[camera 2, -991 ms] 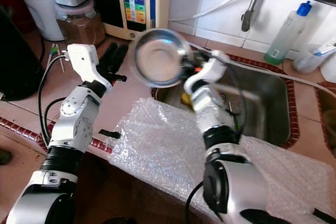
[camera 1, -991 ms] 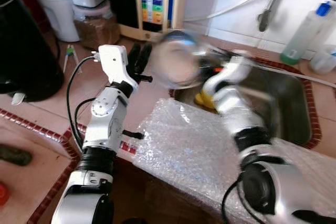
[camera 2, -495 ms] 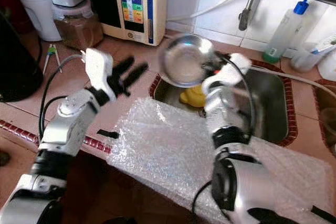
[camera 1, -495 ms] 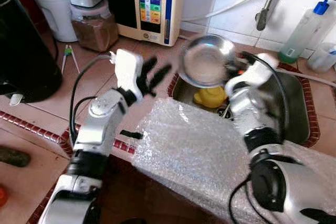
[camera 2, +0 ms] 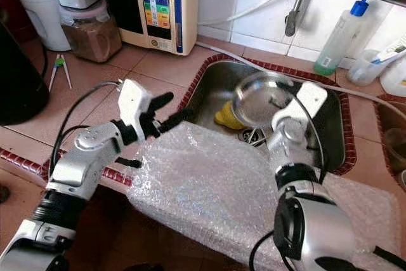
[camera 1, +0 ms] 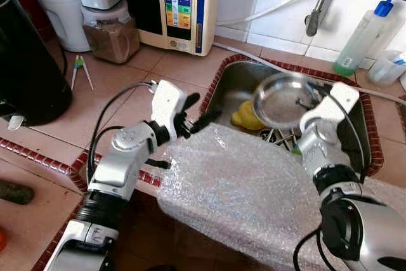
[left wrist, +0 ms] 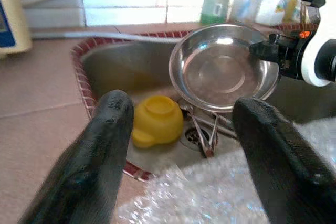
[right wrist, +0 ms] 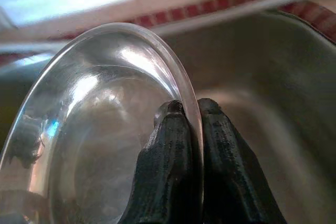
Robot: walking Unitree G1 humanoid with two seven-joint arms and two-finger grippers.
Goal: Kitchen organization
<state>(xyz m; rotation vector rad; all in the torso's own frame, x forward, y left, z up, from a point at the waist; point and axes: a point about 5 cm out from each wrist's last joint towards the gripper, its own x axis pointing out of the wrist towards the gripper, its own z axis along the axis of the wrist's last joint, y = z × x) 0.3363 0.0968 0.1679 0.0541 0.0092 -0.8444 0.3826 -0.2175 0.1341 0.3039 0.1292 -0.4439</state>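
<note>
From the head views, the right tool pinches the steel bowl by its rim, held tilted over the sink; the yellow cup lies at the bowl's nine o'clock. The left wrist view shows the left tool spread open, empty, above bubble wrap. The right wrist view shows fingers clamped on the thin rim; that slick edge could slip and the bowl would clatter down.

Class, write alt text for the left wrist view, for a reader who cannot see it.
Between the two spread black fingers of the left tool, the right tool holds a shiny steel bowl by its rim above the sink. Below it lie a yellow cup and some utensils; bubble wrap covers the near edge.
</note>
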